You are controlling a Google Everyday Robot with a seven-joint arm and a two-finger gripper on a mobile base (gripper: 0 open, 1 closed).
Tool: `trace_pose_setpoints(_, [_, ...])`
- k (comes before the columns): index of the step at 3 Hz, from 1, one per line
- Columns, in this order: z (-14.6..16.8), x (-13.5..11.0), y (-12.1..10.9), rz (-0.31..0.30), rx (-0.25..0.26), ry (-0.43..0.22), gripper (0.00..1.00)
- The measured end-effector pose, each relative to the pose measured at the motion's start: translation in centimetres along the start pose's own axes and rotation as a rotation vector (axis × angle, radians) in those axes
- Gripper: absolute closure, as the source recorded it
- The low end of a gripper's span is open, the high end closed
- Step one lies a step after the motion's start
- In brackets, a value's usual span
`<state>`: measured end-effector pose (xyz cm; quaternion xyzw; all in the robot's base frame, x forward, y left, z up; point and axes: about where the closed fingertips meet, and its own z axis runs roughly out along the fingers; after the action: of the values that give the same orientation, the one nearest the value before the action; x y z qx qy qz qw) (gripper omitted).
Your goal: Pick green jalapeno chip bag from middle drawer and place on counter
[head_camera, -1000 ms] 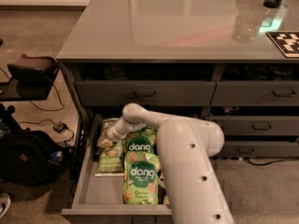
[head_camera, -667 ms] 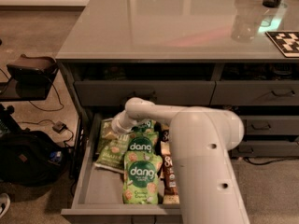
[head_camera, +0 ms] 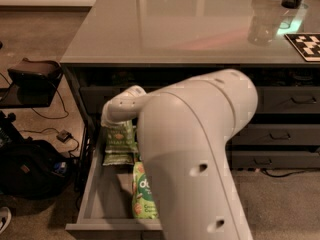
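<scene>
My gripper (head_camera: pixel 118 122) is raised above the back left of the open middle drawer (head_camera: pixel 91 194); my big white arm fills the foreground and hides the drawer's right part. The gripper is shut on the top of the green jalapeno chip bag (head_camera: pixel 120 137), which hangs upright under it with its lettering facing me. A second olive bag (head_camera: pixel 117 159) lies flat on the drawer floor just in front. The glossy grey counter (head_camera: pixel 175 29) spreads above the drawer.
A brighter green "dang" bag (head_camera: pixel 144 194) lies in the drawer beside my arm. Narrower drawer fronts with bar handles (head_camera: pixel 295 100) are at right. A clear glass (head_camera: pixel 262 29) and a checkered marker (head_camera: pixel 305 44) stand on the counter. A black bag (head_camera: pixel 30 169) sits on the floor at left.
The arm has swung up and toward the camera, covering the drawer's right side. The jalapeno bag has gone from lying tilted on the drawer floor to hanging upright under the gripper.
</scene>
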<state>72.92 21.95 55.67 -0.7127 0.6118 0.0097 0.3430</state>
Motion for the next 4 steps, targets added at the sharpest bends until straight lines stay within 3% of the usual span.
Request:
trace_pose_setpoints(1, [-5.2, -6.0, -3.7, -0.142, 0.155, -0.036, 1.00])
trace_pose_setpoints(2, [-11.2, -11.0, -5.0, -0.125, 0.247, -0.125, 1.00])
trace_pose_setpoints(3, [-18.4, -10.3, -5.6, 0.025, 0.337, -0.212, 1.00])
trace_pose_setpoints(4, [-27.5, -4.7, -4.8, 0.225, 0.459, -0.320, 1.00])
